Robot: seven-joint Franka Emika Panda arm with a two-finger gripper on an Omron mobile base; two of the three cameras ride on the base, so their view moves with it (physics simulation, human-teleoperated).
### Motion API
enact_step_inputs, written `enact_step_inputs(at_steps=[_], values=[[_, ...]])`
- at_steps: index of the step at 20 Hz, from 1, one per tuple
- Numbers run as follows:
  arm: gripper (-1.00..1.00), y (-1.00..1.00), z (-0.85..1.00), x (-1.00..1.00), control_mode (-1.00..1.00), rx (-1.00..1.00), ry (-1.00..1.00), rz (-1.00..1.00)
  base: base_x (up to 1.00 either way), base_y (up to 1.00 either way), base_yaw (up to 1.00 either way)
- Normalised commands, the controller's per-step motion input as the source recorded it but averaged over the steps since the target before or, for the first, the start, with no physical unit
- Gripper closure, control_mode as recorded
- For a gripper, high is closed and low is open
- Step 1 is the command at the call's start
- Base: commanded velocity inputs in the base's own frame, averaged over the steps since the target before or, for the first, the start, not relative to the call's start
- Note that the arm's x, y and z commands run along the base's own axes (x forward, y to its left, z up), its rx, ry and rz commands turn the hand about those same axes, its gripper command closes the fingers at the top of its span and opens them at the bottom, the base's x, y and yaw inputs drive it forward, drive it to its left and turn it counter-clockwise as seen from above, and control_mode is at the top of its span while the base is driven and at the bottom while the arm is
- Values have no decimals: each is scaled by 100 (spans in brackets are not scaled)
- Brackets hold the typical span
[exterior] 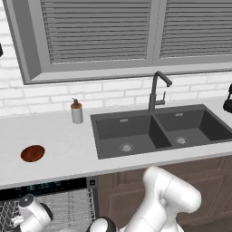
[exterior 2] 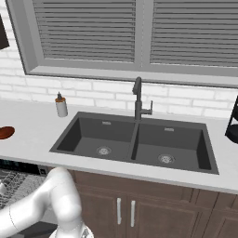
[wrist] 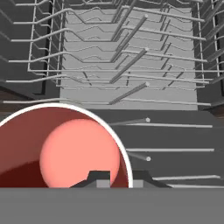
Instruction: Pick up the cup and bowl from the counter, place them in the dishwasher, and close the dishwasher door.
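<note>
Cup (wrist: 61,148) rim in closed end effector (wrist: 118,178), above dishwasher (wrist: 131,78) racks.

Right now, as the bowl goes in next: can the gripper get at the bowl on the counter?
Probably not yet. The gripper is shut on the cup over the dishwasher rack, so its jaws are taken. The bowl itself lies bare on the counter, with nothing over it.

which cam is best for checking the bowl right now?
Left base view: the bowl lies whole on the counter, left of the sink and apart from the soap dispenser. The right base view cuts it off at the left edge. The hand view looks into the dishwasher rack instead.
</note>
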Motion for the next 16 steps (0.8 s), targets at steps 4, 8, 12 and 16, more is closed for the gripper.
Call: enact_step_inputs(at_steps=[4, 8, 12, 16], values=[[100, 2, -17, -10, -100, 0, 8, 6, 0, 0, 0], [-100, 2, 0, 0, -100, 0, 2, 1, 0, 0, 0], [-100, 0, 0, -2, -100, 0, 0, 0, 0, 0, 0], [-100, 0, 14, -9, -100, 0, -3, 0, 0, 0, 0]])
